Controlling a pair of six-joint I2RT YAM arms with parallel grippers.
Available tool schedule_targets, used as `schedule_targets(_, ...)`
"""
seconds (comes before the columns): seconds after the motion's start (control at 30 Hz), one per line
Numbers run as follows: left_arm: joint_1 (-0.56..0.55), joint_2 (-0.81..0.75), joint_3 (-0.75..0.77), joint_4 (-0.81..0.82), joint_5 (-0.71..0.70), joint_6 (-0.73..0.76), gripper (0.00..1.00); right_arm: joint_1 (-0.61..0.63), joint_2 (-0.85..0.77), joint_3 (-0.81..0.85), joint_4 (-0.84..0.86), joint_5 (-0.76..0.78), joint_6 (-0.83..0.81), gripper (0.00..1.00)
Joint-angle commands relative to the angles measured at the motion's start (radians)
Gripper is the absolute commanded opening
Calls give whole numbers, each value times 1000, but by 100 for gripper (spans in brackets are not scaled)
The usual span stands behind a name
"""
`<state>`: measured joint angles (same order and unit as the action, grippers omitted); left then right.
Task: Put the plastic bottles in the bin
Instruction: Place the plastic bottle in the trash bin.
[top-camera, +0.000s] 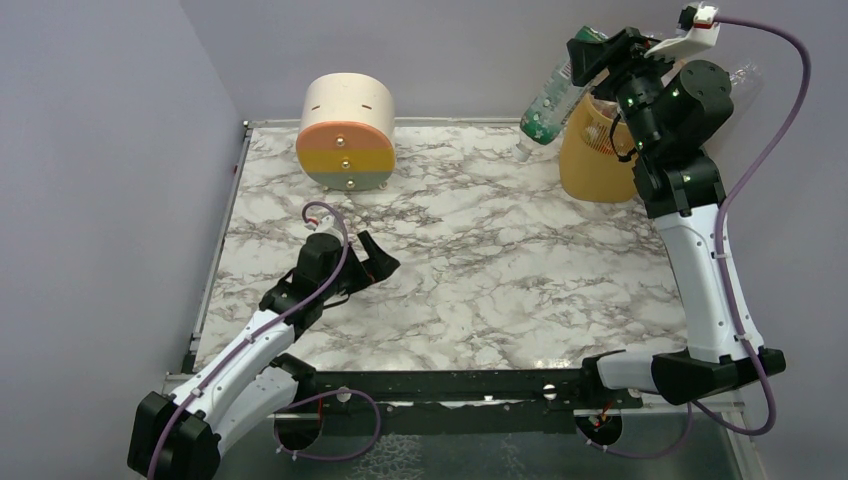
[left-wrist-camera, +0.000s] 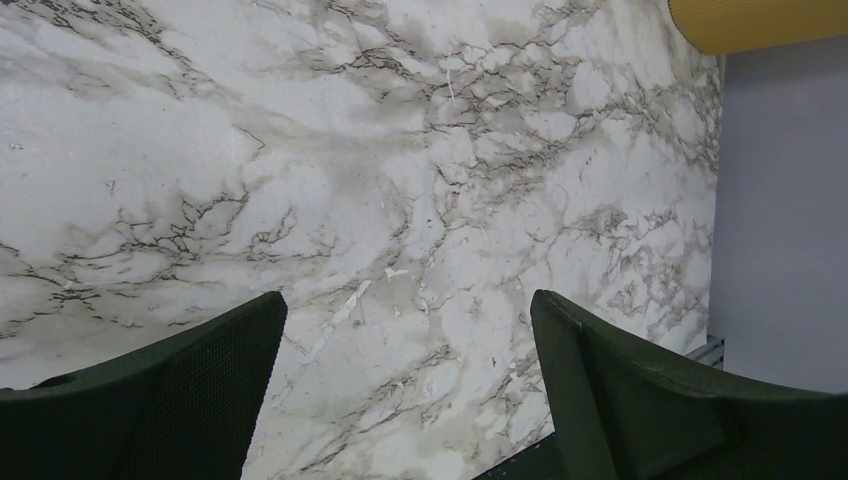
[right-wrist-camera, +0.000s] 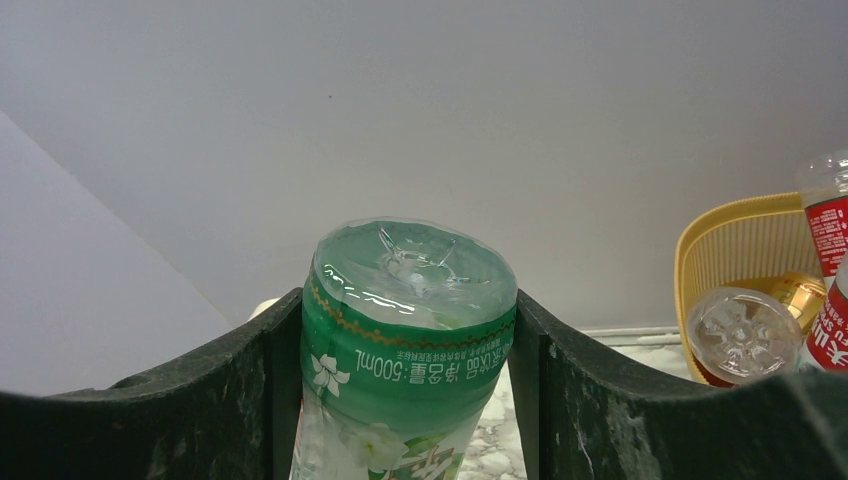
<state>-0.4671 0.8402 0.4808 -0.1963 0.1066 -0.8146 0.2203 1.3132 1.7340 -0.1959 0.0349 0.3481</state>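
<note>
Count: two arms, one bin, one drawer unit, and one bottle out on its own.

Right gripper (top-camera: 585, 62): raised at the far right, jaws clamped on the green-labelled bottle (top-camera: 545, 108). It hangs tilted, cap end down. In the overhead view it sits just left of the bin (top-camera: 590, 165), above the marble table (top-camera: 480, 260).

Left gripper (top-camera: 368, 265): low over the table's left half, fingers spread wide, nothing between them.

Right wrist view only: the held bottle's moulded base faces the lens and both fingers press its sides. The bin's ribbed yellow wall shows at right. Inside the bin are a clear bottle base (right-wrist-camera: 745, 335), a golden bottle (right-wrist-camera: 800, 290) and two red labels (right-wrist-camera: 828, 225), cut off at the frame edge.

Overhead only: the round drawer unit (top-camera: 346, 135) stands at the table's back edge, well apart from the bin.

Left wrist view: bare marble and a sliver of the bin's base in the upper right corner.
</note>
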Motion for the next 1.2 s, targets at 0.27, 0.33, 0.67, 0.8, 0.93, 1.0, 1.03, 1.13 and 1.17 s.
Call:
schedule_targets(0.27, -6, 33, -8, 85, 34, 6, 99, -7, -6, -18, 62, -5, 15, 54)
schedule_targets(0.33, -6, 63, 3, 92, 40, 16, 99, -7, 3, -22, 91, 11, 16, 54)
schedule_targets(0.67, -5, 158, 26, 147, 66, 35, 99, -9, 50, -135, 521, 304, 11, 51)
schedule_targets(0.8, -6, 193, 54, 148, 74, 47, 99, -11, 122, -128, 767, 464, -61, 49)
schedule_targets(0.93, -5, 250, 91, 156, 92, 61, 99, -21, 263, 43, 866, 595, -212, 50)
schedule_targets(1.0, -5, 286, 109, 162, 103, 70, 99, -26, 322, 117, 927, 650, -328, 50)
schedule_targets(1.03, -5, 303, 117, 166, 108, 75, 99, -30, 347, 156, 947, 669, -379, 50)
schedule_targets(1.13, -6, 361, 139, 189, 124, 88, 99, -50, 429, 297, 979, 722, -509, 50)
schedule_targets(1.17, -6, 382, 145, 198, 133, 91, 99, -60, 454, 347, 978, 737, -546, 50)
